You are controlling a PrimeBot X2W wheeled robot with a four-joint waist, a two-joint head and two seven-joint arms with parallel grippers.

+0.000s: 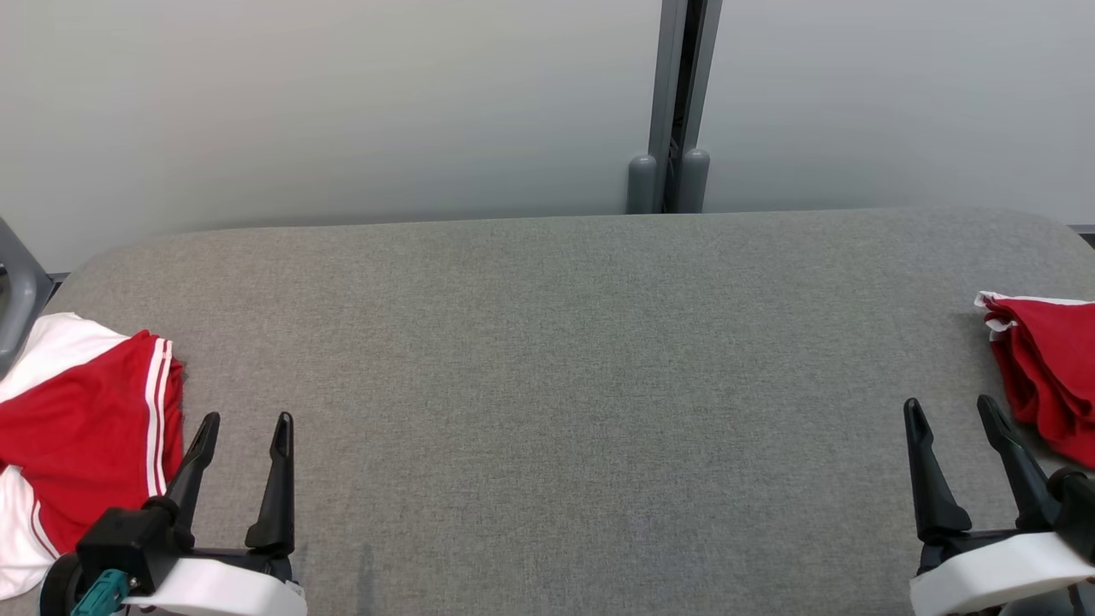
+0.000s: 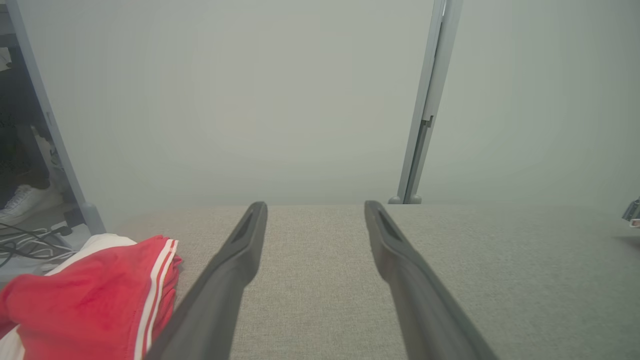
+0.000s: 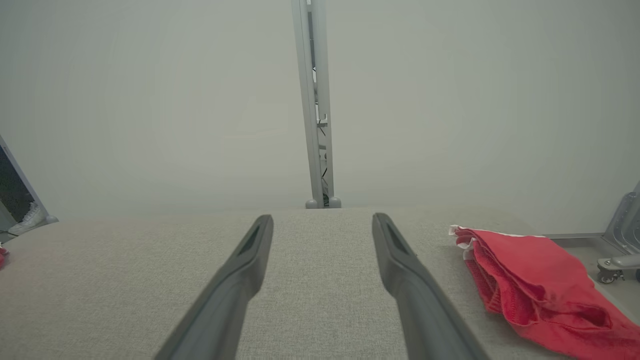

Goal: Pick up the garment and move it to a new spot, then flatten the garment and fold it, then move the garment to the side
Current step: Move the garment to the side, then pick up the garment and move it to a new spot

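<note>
while my left gripper and right gripper both gape empty, i judge pick-up not yet begun; next, reach left for the crumpled garment.

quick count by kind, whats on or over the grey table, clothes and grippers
Garments: 2, the red and white garment at the table's left edge and the red garment at its right edge
Grippers: 2, the left gripper and the right gripper, both open and empty
Total: 4
</note>
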